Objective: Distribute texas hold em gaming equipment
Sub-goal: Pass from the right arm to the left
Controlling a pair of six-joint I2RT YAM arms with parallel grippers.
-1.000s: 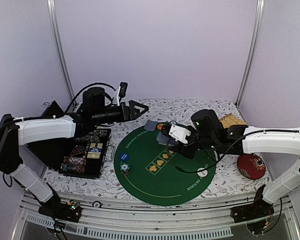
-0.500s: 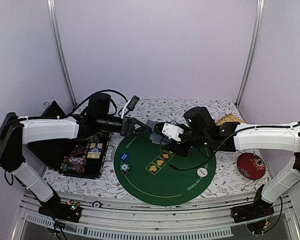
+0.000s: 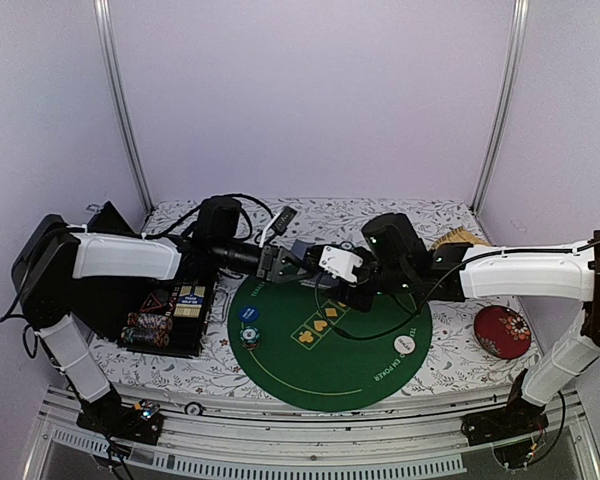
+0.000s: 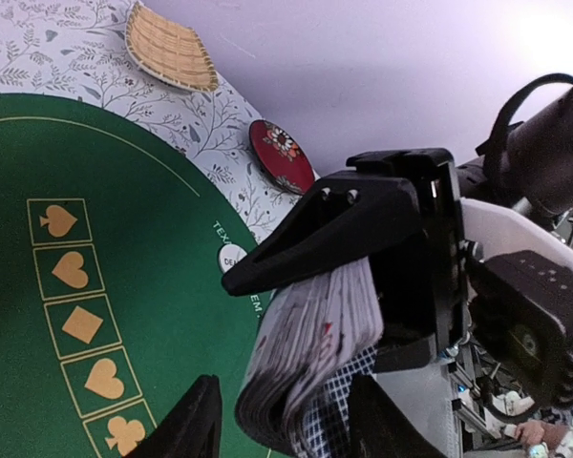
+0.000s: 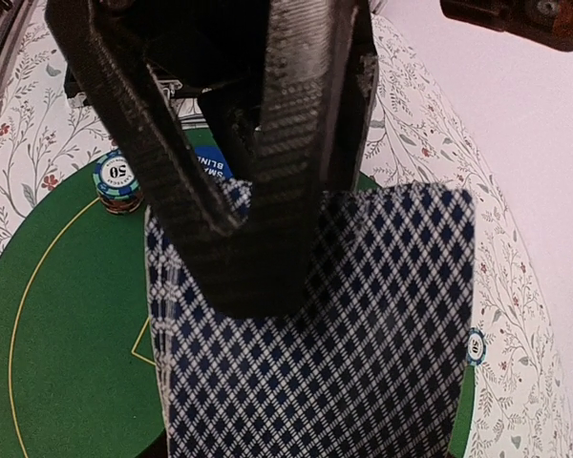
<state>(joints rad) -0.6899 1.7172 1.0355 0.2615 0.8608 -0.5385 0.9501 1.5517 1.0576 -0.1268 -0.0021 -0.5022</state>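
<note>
Task is looking early-to-mid by my read: only a few pieces are sitting out on the green felt mat [image 3: 350, 375], and no dealt card is showing on it. Off the mat's left edge, the black case [image 3: 212, 312] is holding rolls of striped chips [image 3: 145, 327], so most chips are waiting to be handed out. On the mat's left part, a flat blue disc [image 3: 247, 313] is lying just beside a short chip stack [image 3: 251, 337] with a blue-and-white striped rim.

Over the mat's far edge, the left gripper [image 4: 293, 425] is reaching in with its black fingers straddling the lower edge of the deck [image 4: 310, 343]. The jaws are standing parted, but I cannot tell whether they are pinching a card. The right gripper [image 5: 258, 267] is clamping the deck, with carbon-weave fingers pressing on it, and the pack is hanging in the air above the mat's far side, slightly fanned. The cards are looking thin, glossy and rectangular, with backs in a blue-and-white diamond check.

On the mat's right part, a white round disc [image 3: 405, 345] is lying flat near the rim. Off the mat's right side a red patterned dish [image 3: 502, 332] is sitting, and beyond the mat's far right a woven basket [image 3: 465, 240]. The mat is looking soft, matte and round, with gold suit boxes printed on it.

Judging what's left: dealing the cards and spreading the chips. No orange disc is showing.
</note>
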